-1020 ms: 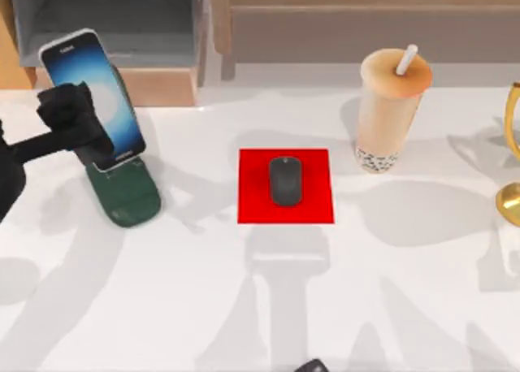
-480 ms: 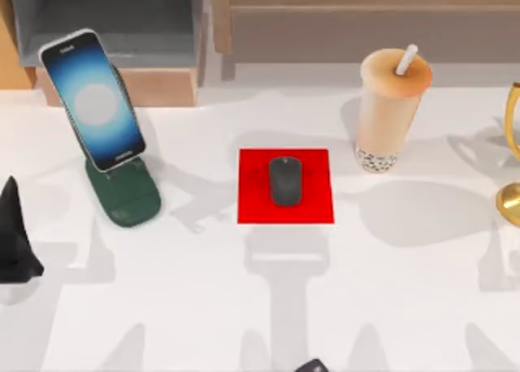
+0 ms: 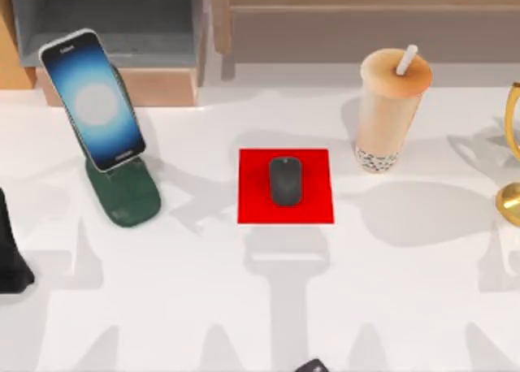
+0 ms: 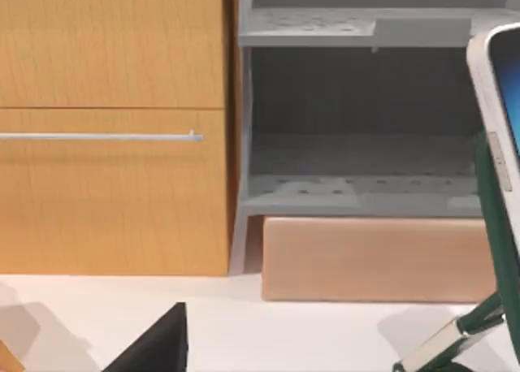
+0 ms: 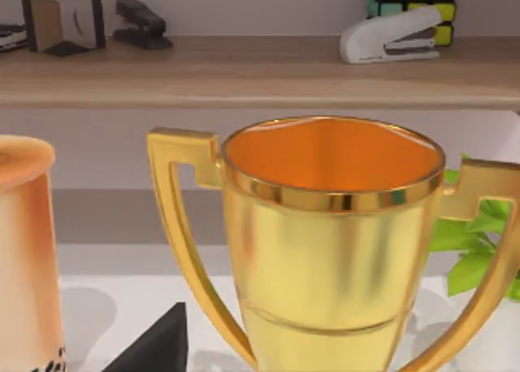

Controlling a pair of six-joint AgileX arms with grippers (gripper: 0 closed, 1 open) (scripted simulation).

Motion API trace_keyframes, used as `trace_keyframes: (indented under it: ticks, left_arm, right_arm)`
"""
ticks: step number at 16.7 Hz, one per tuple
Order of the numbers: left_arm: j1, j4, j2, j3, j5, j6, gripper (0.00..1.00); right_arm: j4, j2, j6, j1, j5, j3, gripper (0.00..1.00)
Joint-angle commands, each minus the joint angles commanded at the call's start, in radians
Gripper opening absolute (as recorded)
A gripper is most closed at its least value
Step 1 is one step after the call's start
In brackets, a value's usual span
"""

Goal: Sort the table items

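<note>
On the tabletop (image 3: 260, 307), the smartphone (image 3: 93, 100) leans on a green stand (image 3: 126, 195) so its screen faces up. The mouse (image 3: 284, 180) lies on a red pad (image 3: 252, 209). The left claw (image 3: 10, 250) sits at the left edge, and one cannot tell if it is spread.

Left arm backs off the phone

The left arm (image 3: 10, 250), which a second ago had its gripper up against the phone (image 3: 93, 100) on the stand (image 3: 123, 195), is now pulled well clear of it, down and to the left of the stand, a dark shape at the table's (image 3: 260, 307) left edge. Half a second ago it stood a touch higher and farther in from that edge; now it sits lower and more cut off. The phone's screen, partly covered by the gripper before, now shows in full.
</note>
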Motion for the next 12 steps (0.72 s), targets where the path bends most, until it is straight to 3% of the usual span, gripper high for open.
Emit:
trace_keyframes:
  ticks: [6, 12]
  left_arm:
    - [0.000, 0.000, 0.000, 0.000, 0.000, 0.000, 1.00]
    - [0.000, 0.000, 0.000, 0.000, 0.000, 0.000, 1.00]
  right_arm:
    - [0.109, 0.149, -0.003, 0.095, 0.036, 0.028, 1.00]
    - [0.421, 0.602, -0.007, 0.322, 0.149, 0.126, 1.00]
